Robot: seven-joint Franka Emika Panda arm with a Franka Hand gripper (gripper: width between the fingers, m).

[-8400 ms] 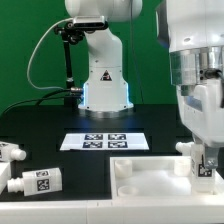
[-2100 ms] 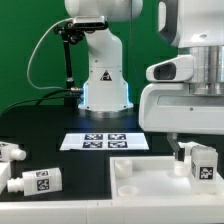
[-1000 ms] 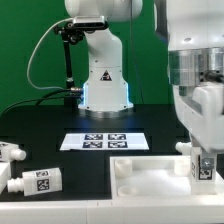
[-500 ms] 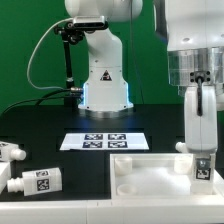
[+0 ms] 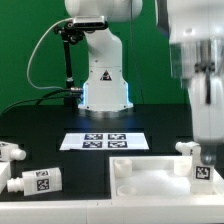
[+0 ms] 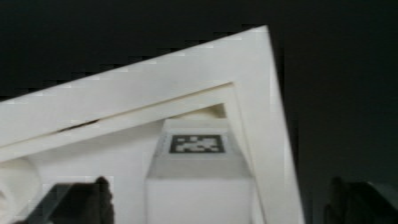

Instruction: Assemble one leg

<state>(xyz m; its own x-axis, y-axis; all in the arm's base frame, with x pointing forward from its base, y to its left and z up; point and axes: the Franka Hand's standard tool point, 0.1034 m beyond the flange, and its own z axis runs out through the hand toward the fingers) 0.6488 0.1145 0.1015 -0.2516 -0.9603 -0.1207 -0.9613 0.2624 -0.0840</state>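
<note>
Arm blurred, low over the tabletop piece [image 5: 150, 178] at the exterior view's right. Leg [image 5: 201, 172] stands upright at that piece's near-right corner, tag facing the camera. In the wrist view the leg [image 6: 199, 150] sits centred between 2 dark fingertips [image 6: 75, 196], which stand apart on either side, not touching it. Gripper [image 6: 210, 200] reads as spread. Judgement: step is seating or screwing this leg; keep it vertical, close squarely on the flat sides, avoid tilting. 2 spare legs [image 5: 32, 182] lie well apart at the left.
</note>
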